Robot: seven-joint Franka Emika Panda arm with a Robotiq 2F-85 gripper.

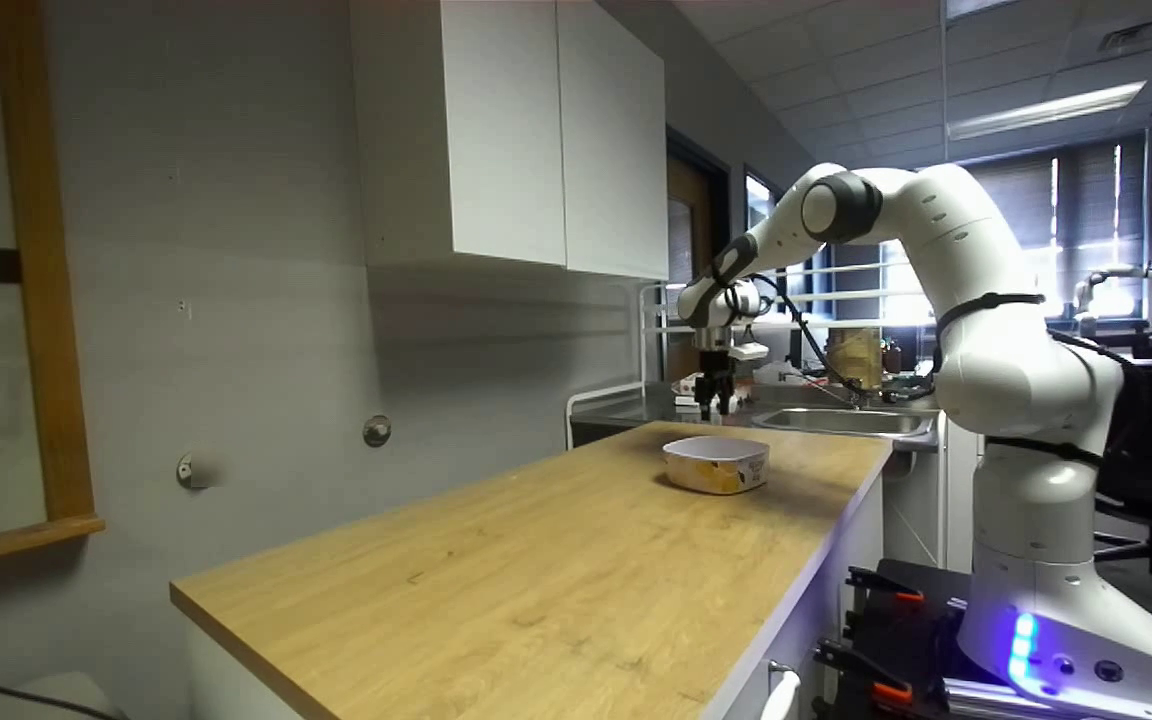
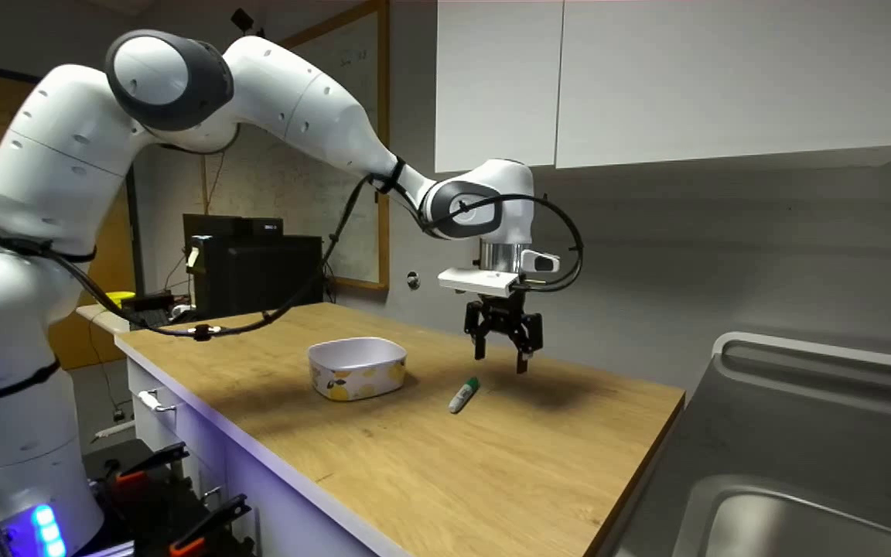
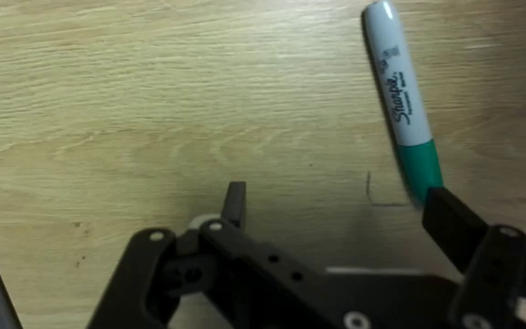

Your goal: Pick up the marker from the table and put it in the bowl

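The gripper is being held above the table, 2 fingers spread. The marker is being supported by the table near the bowl; in the wrist view, its cap is seemingly being overlapped by 1 finger.

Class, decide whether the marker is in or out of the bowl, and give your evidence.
Out: in an exterior view, the marker lies on the table, apart from the bowl.

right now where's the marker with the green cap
In an exterior view, the marker lies on the table, right of the bowl and lower in the picture than the claw; the wrist view shows it at upper right.
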